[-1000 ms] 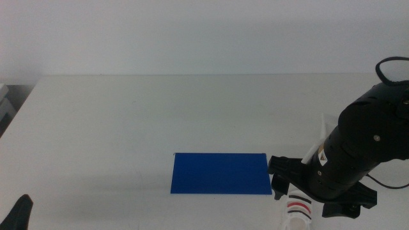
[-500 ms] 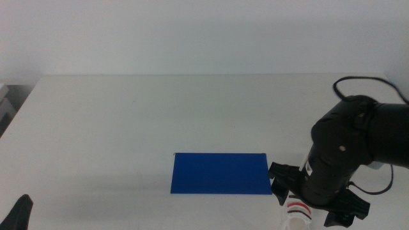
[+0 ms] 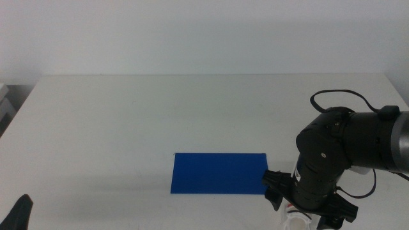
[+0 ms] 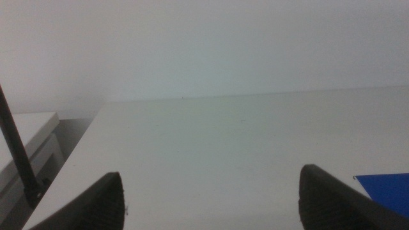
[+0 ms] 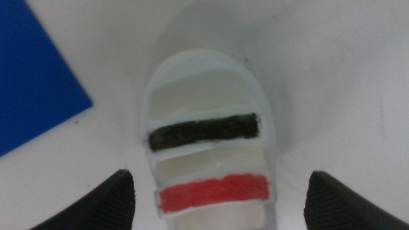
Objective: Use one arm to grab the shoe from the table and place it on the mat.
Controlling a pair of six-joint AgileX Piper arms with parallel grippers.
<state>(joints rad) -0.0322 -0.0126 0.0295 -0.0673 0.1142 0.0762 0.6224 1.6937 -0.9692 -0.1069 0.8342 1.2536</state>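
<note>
The white shoe (image 5: 208, 147), with two black straps and one red strap, lies on the white table (image 3: 128, 121) just off the right end of the dark blue mat (image 3: 219, 172). In the middle view only a sliver of the shoe (image 3: 298, 222) shows under the arm. My right gripper (image 5: 217, 195) hangs right over the shoe, jaws open, one on each side, apart from it. The right arm (image 3: 332, 160) hides most of the shoe in the middle view. My left gripper (image 4: 211, 191) is open and empty, waiting at the table's front left corner (image 3: 22, 214).
The mat's corner shows in the right wrist view (image 5: 32, 83) and in the left wrist view (image 4: 386, 188). The right arm's black cable (image 3: 339, 96) loops above it. A grey object (image 3: 5, 105) sits past the table's left edge.
The right arm has swung left and lowered over the shoe, so the shoe's straps are now partly hidden in the middle view. The left gripper has not moved.
</note>
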